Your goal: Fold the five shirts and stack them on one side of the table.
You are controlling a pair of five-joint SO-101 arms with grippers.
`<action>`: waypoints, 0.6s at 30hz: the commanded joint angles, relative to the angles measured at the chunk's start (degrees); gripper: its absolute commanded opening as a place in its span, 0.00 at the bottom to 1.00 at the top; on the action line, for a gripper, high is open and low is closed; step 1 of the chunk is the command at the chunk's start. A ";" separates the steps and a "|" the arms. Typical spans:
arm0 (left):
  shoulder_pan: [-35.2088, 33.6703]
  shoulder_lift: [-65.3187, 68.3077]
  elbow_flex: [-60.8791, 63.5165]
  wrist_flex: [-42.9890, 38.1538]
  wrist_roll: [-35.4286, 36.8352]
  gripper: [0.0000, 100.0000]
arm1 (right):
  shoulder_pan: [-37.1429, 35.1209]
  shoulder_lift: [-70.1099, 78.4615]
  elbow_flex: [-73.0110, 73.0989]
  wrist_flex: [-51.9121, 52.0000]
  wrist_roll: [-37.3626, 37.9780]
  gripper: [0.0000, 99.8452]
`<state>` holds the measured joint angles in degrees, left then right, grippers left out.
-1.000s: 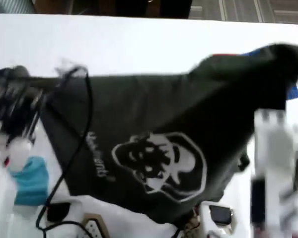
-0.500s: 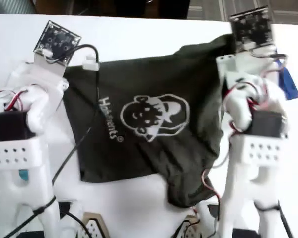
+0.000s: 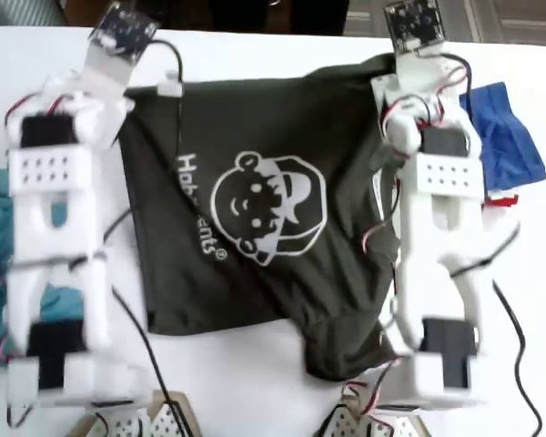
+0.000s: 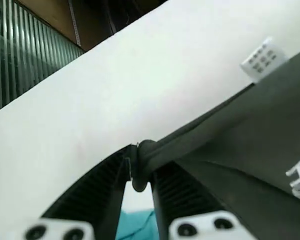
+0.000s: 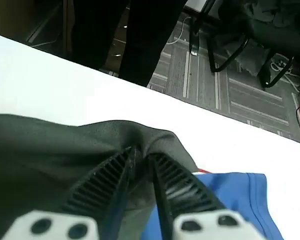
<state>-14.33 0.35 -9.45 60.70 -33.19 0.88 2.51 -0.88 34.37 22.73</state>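
Two far corners of the dark printed shirt (image 3: 255,282) stay pinched, one in the left gripper (image 4: 139,172), one in the right gripper (image 5: 141,156), jaws almost closed on cloth. It now lies print-up across the white table (image 3: 282,55); a second ago it hung airborne. We judge spreading done and folding next.

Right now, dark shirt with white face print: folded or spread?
Spread: the dark shirt with white face print lies flat, print up, near corner rumpled.
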 commanded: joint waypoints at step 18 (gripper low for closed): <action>3.25 48.18 -48.13 25.32 -0.44 0.03 | -4.18 28.44 -15.12 0.84 0.00 0.02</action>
<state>-11.69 47.74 -51.30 82.15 -33.10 -2.81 31.69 -12.84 34.37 22.73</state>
